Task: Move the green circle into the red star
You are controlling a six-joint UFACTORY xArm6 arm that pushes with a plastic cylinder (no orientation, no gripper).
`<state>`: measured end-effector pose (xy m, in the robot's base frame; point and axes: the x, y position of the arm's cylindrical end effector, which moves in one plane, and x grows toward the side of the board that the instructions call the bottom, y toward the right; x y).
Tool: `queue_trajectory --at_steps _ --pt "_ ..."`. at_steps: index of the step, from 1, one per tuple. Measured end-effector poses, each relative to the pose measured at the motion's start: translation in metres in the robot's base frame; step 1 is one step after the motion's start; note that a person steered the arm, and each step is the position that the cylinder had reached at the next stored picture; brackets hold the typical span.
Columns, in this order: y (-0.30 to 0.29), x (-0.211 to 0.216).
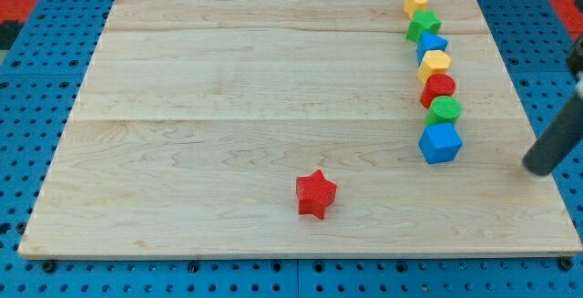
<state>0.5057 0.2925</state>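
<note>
The green circle (445, 109) sits near the view's right, in a column of touching blocks. Above it is a red circle (438, 88); below it is a blue cube (440, 143). The red star (316, 194) lies alone at the bottom centre, well to the left of and below the green circle. My tip (537, 167) is at the view's right edge, to the right of the blue cube and apart from every block.
The column continues upward with a yellow hexagon (434, 64), a blue triangle (431, 45), a green star (423, 25) and a yellow block (417, 0) at the top. The wooden board (228, 107) lies on a blue pegboard.
</note>
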Motion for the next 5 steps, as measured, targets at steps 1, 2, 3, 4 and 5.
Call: queue_trajectory --at_steps 1,2,3,4,5 --pt "0.002 -0.030" --pt "-0.044 -0.043" --pt "-0.078 -0.046" --pt "-0.071 -0.057" --pt "-0.096 -0.070"
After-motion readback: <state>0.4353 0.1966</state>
